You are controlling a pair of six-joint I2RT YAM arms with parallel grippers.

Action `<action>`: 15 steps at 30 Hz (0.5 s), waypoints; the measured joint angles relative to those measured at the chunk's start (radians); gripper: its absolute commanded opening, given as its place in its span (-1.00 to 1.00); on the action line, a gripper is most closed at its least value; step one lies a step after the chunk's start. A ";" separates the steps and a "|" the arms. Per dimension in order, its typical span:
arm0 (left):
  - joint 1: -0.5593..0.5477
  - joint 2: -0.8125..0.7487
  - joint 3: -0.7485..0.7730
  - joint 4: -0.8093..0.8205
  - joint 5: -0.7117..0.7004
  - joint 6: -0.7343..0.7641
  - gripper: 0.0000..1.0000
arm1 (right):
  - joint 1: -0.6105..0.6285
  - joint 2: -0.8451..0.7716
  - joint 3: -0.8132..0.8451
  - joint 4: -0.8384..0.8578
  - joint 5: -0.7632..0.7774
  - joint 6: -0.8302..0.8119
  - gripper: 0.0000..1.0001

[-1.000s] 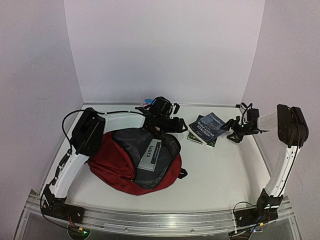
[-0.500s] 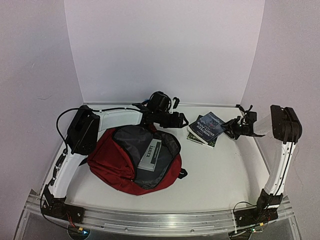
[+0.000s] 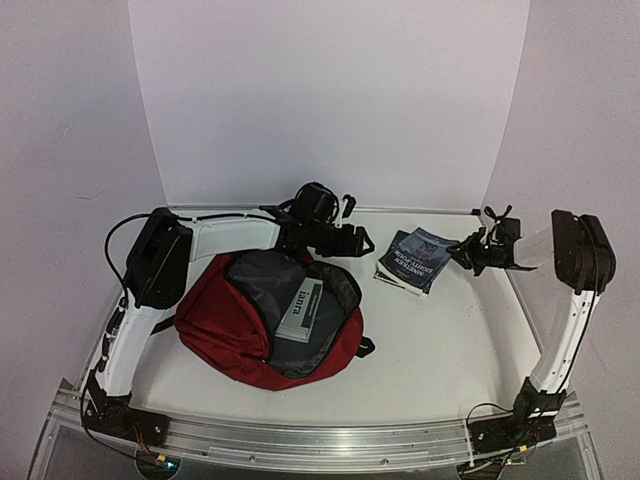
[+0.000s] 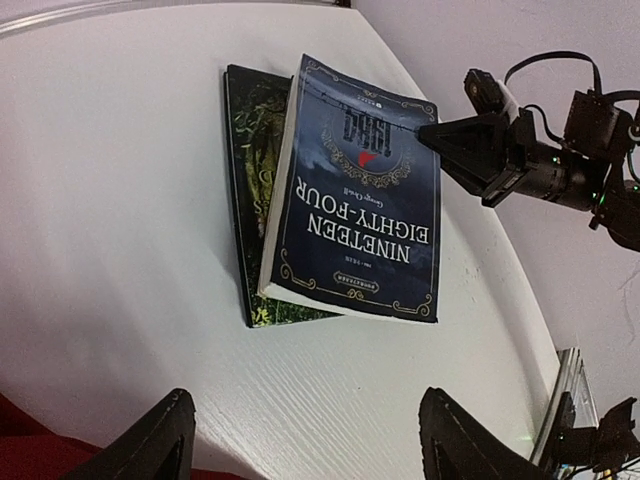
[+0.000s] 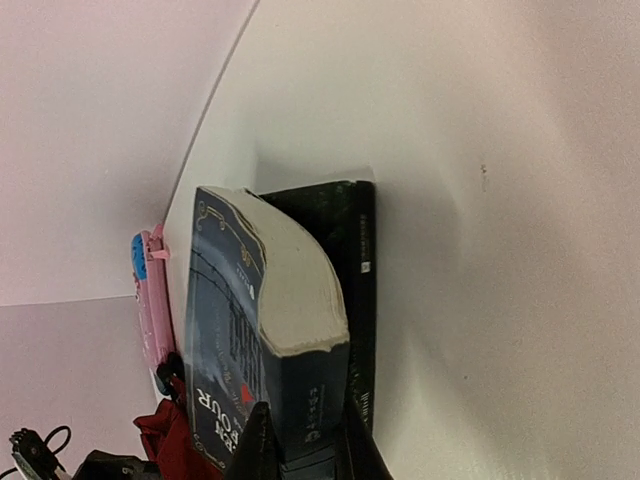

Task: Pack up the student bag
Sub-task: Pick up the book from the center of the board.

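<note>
On the white counter [image 3: 430,330] beside the dark red student bag [image 3: 225,335], right fingers [image 4: 455,140] clamped on paperback [image 4: 355,195] titled "NINETEEN EIGHTY-FOUR", atop a green book [image 4: 250,150], left fingers [image 4: 160,445] apart

The right hand [image 4: 432,133] has gripped the blue book [image 4: 355,215].

Open student bag [image 3: 225,335] near blue book [image 3: 418,257]

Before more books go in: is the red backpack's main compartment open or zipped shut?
Open. In the top view the student bag gapes wide, its grey lining showing and a grey book lying inside.
</note>
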 measured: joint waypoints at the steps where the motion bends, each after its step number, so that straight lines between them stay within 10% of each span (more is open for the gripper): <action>1: 0.000 -0.013 -0.004 -0.003 0.001 0.004 0.68 | 0.000 -0.020 -0.002 -0.011 -0.005 -0.008 -1.00; 15: 0.000 -0.245 -0.023 -0.170 0.085 0.185 0.96 | 0.003 -0.366 0.041 -0.350 -0.189 -0.324 -1.00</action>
